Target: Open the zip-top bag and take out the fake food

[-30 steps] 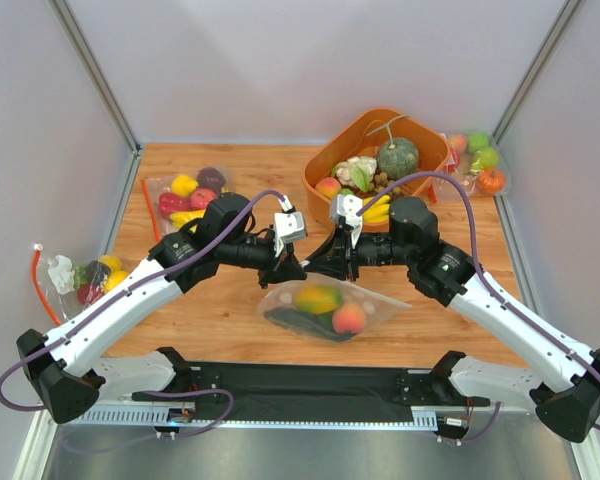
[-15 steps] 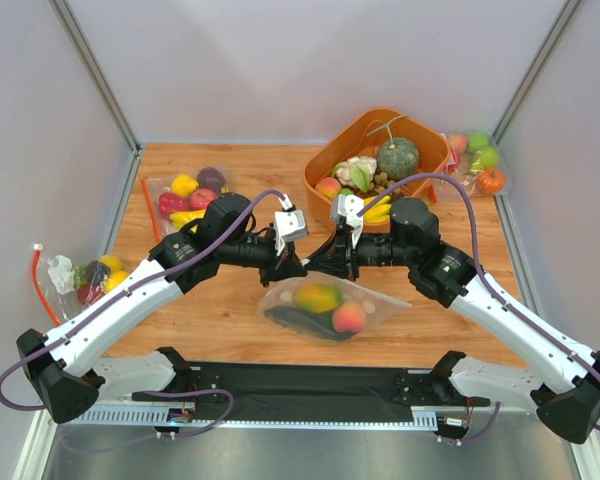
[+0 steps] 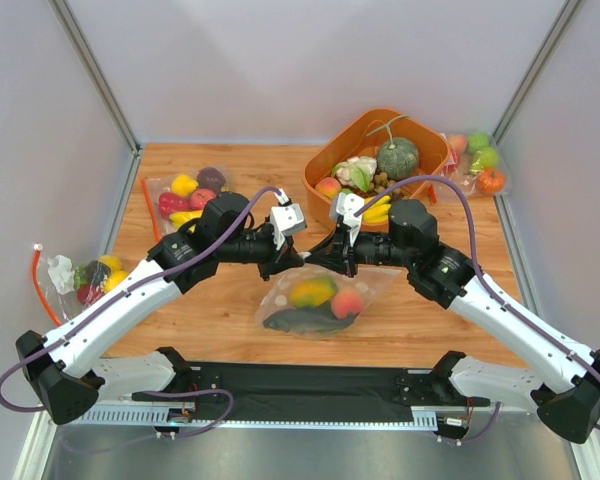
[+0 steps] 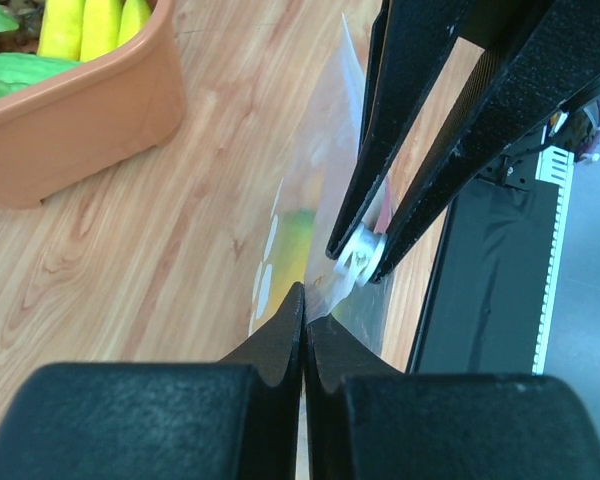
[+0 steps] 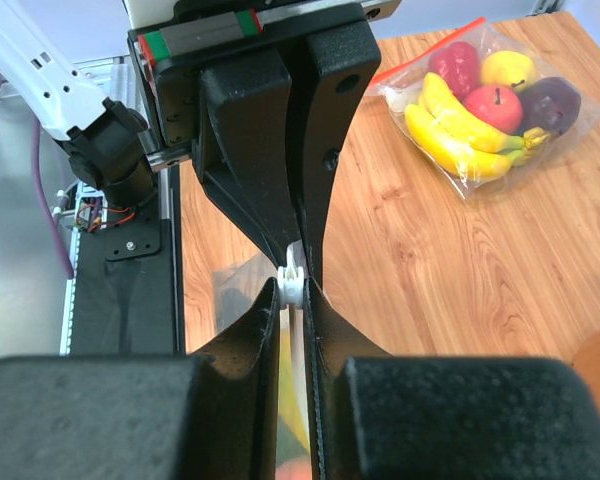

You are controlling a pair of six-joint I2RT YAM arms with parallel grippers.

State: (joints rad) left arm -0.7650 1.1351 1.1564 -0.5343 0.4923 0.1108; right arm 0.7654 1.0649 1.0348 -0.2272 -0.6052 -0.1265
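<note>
Left pincer point(image 4: 302, 296) is pressed shut on the top edge of the dotted zip-top bag point(image 3: 376, 284). Right pincer point(image 5: 292, 283), tip to tip with it, is clamped on the bag's white zip tab point(image 4: 360, 262). The bag hangs below both pincers over the wooden worktop point(image 3: 230, 320), holding a mango point(image 3: 312, 291), a peach point(image 3: 347, 303) and a dark green fish point(image 3: 298, 320).

You viewed the table point(image 3: 230, 300) from high above the zip-top bag point(image 3: 325, 300); both wrist cameras sat close beside that bag, facing each other's fingers point(image 4: 400, 100) across it.
</note>
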